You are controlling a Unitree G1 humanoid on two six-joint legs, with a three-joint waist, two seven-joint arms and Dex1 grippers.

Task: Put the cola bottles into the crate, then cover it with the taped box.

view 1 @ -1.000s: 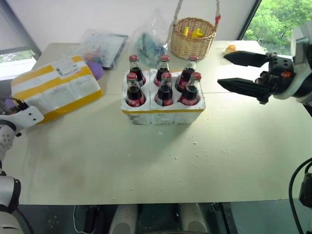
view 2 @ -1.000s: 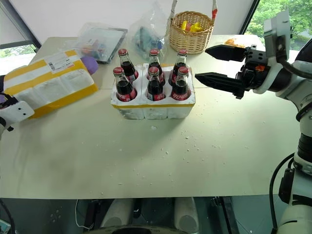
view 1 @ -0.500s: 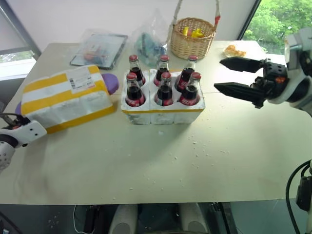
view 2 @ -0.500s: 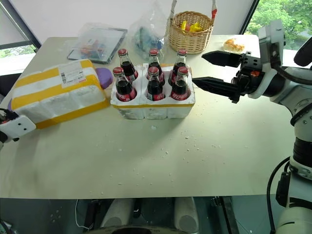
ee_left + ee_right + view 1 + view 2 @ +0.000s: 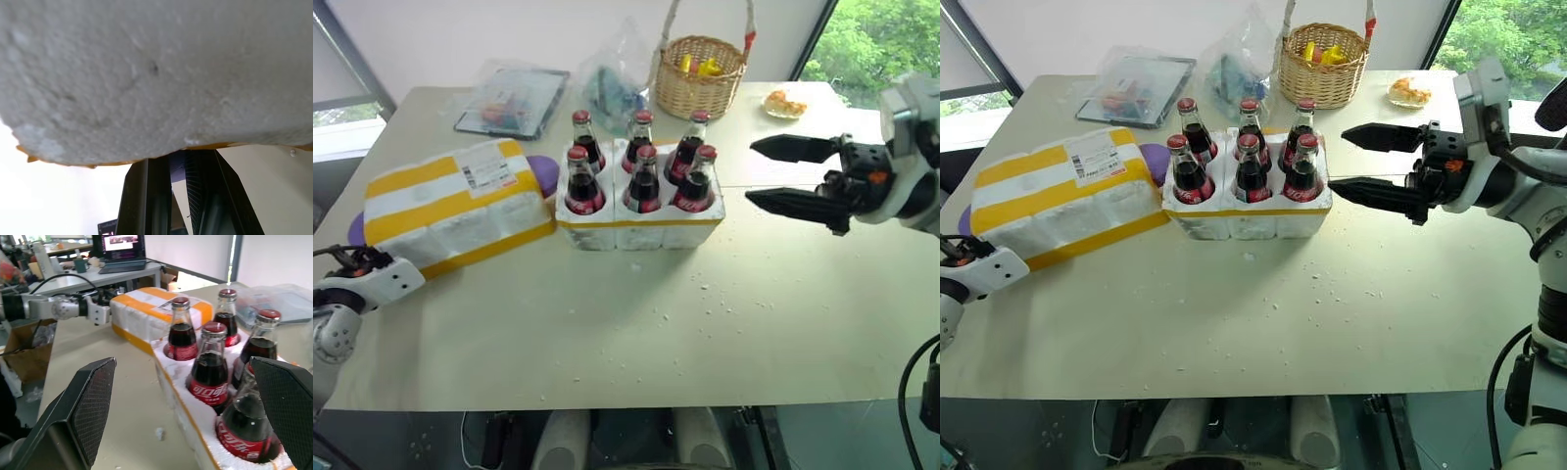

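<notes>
All six cola bottles (image 5: 640,166) sit in the crate (image 5: 639,221) mid-frame. Taped box (image 5: 458,202) lies just left of it on the tabletop, the left end effector (image 5: 352,262) pressed against its lower-left end. Right end effector (image 5: 781,176) hangs wide open, right of the crate.

Office: laptop (image 5: 119,246) on desks (image 5: 98,276), window (image 5: 876,44).

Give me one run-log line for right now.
bottles: six cola bottles in crate | taped box beside crate | left gripper shut at box | right gripper open
</notes>
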